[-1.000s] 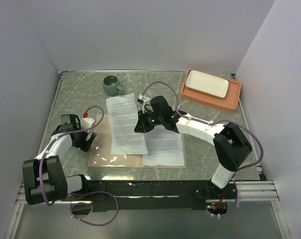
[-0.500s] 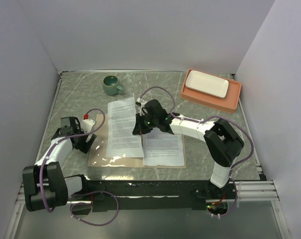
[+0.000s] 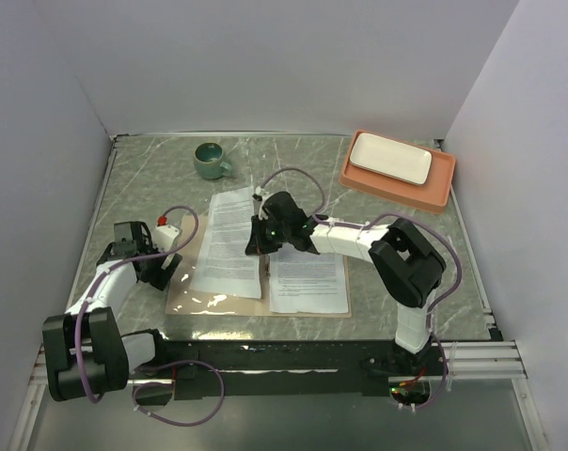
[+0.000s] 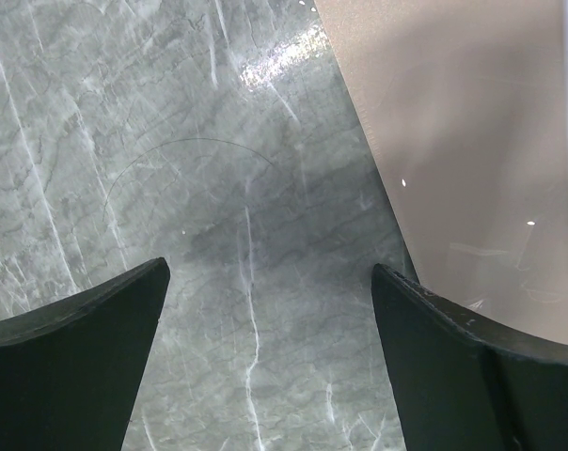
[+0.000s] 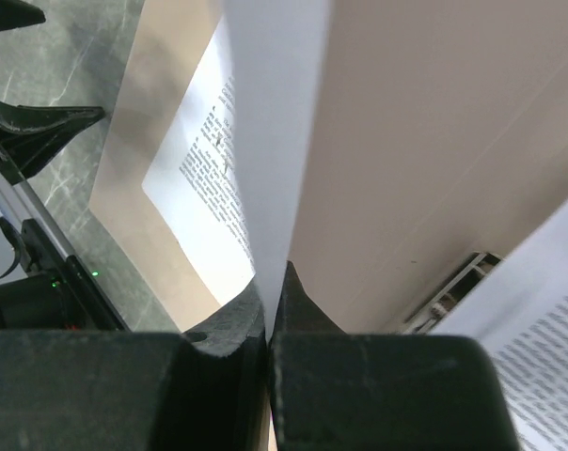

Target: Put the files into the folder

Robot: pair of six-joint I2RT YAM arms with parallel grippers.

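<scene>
- The right tool [image 5: 268,287] has its dark fingers [image 5: 218,324] pressed together on the edge of a white paper sheet [image 5: 275,113], which rises edge-on from the grip.
- Printed lines show on one face, where it curves down onto the tan folder [image 5: 434,141].
- A metal clip [image 5: 444,293] sits on the folder.
- A second printed sheet [image 5: 538,329] lies right of the clip.
- Grey counter [image 5: 68,56] shows beyond the folder's left edge.

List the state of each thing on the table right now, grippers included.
right gripper, shut on the held sheet.
left gripper, open, empty, beside the folder's left edge.
folder, open, lying flat.
held sheet, pinched at its edge, partly lifted over the folder's left half.
other sheet, lying flat on the folder's right half.
mug, upright.
plate, lying in the orange tray.
</scene>
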